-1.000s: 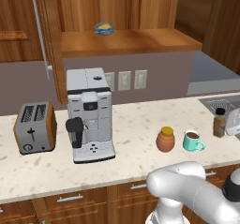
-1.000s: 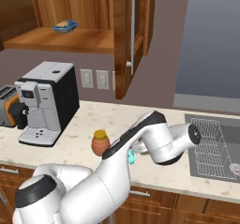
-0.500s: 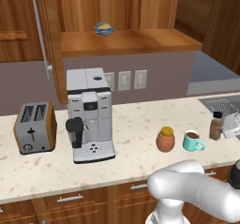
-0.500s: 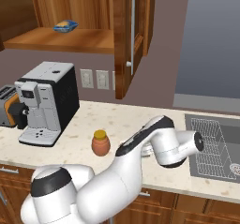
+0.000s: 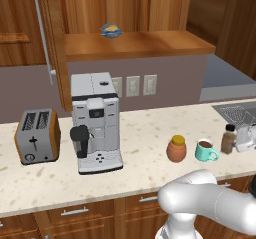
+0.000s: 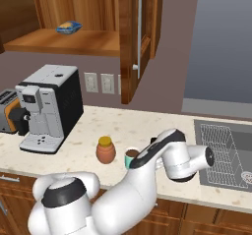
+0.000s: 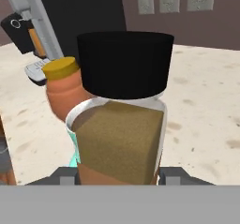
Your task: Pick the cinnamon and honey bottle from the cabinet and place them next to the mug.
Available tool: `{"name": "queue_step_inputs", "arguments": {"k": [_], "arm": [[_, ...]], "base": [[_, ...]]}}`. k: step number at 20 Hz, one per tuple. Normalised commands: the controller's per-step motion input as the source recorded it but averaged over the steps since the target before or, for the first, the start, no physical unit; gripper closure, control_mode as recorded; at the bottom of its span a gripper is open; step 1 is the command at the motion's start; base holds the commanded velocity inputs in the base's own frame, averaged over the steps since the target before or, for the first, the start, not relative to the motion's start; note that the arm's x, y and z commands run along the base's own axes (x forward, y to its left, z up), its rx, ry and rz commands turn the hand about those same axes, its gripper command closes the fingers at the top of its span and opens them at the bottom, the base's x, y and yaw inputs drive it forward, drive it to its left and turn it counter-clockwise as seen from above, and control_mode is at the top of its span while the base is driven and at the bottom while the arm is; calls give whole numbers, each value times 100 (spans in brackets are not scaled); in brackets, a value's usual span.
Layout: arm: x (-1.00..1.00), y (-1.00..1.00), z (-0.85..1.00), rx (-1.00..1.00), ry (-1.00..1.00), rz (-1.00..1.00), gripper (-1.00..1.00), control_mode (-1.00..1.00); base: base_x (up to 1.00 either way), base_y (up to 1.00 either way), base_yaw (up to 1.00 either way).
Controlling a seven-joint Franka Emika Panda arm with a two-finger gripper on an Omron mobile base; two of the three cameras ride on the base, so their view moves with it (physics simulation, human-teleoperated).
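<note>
My gripper (image 7: 120,175) is shut on the cinnamon (image 7: 123,124), a slim bottle of brown powder with a black cap that stands upright between the fingers. In the left base view the cinnamon (image 5: 228,139) is just right of the teal mug (image 5: 204,150) at the counter's right end, low over the counter; whether it touches I cannot tell. The orange honey bottle (image 5: 176,149) stands on the counter left of the mug. Behind the cinnamon the honey bottle (image 7: 63,89) and a sliver of the mug (image 7: 73,149) show. The cabinet (image 5: 135,44) hangs above with its door open.
A coffee machine (image 5: 95,120) and a toaster (image 5: 37,142) stand on the left of the counter. A small blue thing (image 5: 111,30) lies on the cabinet shelf. The sink (image 6: 226,150) lies right of the mug. My arm (image 6: 162,155) reaches across the counter's front.
The cinnamon, held in my gripper, has come down and a little left, closer to the mug. The honey bottle and mug have stayed in place.
</note>
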Motion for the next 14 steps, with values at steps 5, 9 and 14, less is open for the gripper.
{"name": "queue_step_inputs", "arguments": {"k": [5,9,14], "arm": [[5,0,-32,0,0,0,100,-100],[7,0,-30,0,0,0,100,-100],[12,0,-26,0,0,0,100,-100]], "base": [[0,0,0],[0,0,0],[0,0,0]]}}
